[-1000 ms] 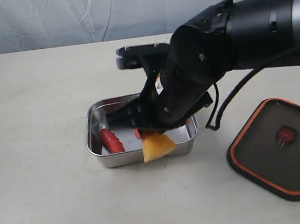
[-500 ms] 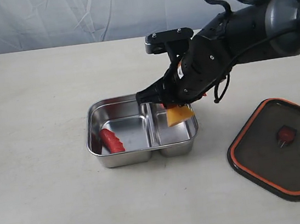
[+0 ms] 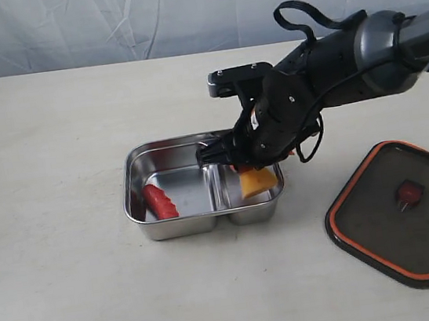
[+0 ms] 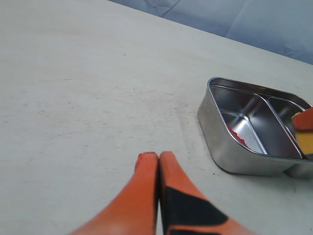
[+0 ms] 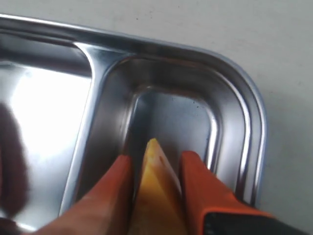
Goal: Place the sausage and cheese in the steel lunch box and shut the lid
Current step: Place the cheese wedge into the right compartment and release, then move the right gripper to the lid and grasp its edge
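Observation:
The steel lunch box (image 3: 130, 165) stands in the middle of the table. The red sausage (image 3: 158, 202) lies in its left compartment. My right gripper (image 3: 245, 169) reaches down into the right compartment, shut on the yellow-orange cheese (image 3: 257, 181). In the right wrist view the cheese (image 5: 159, 196) sits wedged between the two orange fingers (image 5: 113, 188), its tip pointing at the compartment floor inside the lunch box (image 5: 244, 113). The dark lid (image 3: 384, 245) with its orange rim lies flat to the right of the box. My left gripper (image 4: 154, 157) is shut and empty over bare table beside the lunch box (image 4: 230, 157).
The lid's small red valve tab (image 3: 407, 194) faces up. The right arm's black wrist and cables (image 3: 322, 75) hang over the far right corner of the box. A pale cloth backdrop (image 3: 101, 21) runs behind the table.
My right gripper carried the cheese from the box's front edge back over the right compartment, then lowered it into that compartment. The sausage and the lid stayed where they were.

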Available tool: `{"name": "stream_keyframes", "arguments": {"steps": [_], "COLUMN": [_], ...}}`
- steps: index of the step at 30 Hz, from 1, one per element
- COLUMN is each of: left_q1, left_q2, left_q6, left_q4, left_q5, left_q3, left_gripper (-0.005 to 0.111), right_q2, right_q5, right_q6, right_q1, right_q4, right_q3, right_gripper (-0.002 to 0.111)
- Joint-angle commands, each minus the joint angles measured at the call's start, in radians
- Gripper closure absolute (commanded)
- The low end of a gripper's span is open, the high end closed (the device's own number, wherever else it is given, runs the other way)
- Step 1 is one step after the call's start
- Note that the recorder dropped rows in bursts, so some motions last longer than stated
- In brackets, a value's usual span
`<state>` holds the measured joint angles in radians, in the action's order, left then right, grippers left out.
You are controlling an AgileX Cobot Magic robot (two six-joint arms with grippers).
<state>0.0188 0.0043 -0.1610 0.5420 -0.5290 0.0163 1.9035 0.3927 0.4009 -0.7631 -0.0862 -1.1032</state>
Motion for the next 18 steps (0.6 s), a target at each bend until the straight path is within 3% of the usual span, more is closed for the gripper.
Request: {"name": "stream_keyframes", "arguments": {"steps": [1, 4, 8, 10, 14, 18], "left_q1": [0.000, 0.000, 0.000, 0.000, 0.000, 0.000], "left_q2": [-0.004, -0.004, -0.004, -0.004, -0.004, -0.004], "left_q6": [-0.003, -0.003, -0.003, -0.003, -0.003, -0.003], "left_q4": [-0.005, -0.005, -0.005, -0.005, -0.005, -0.005], "left_q5": [0.007, 0.007, 0.007, 0.007, 0.007, 0.007], "left_q3": [-0.001, -0.001, -0.001, -0.001, -0.001, -0.001], "left_gripper": [0.107, 0.107, 0.107, 0.107, 0.107, 0.107], "right_q2": [0.010, 0.010, 0.006, -0.013, -0.076, -0.173], "right_q5": [-0.004, -0.004, -0.003, 0.024, 0.112, 0.316], "right_q6": [-0.007, -0.007, -0.007, -0.007, -0.007, -0.009], "right_q1": [0.005, 0.005, 0.005, 0.005, 0.005, 0.005], "right_q4": [-0.001, -0.001, -0.001, 0.010, 0.010, -0.024], "right_q3": [-0.002, -0.002, -0.002, -0.002, -0.002, 0.002], "right_gripper": [0.109, 0.097, 0.063, 0.051, 0.051, 0.051]}}
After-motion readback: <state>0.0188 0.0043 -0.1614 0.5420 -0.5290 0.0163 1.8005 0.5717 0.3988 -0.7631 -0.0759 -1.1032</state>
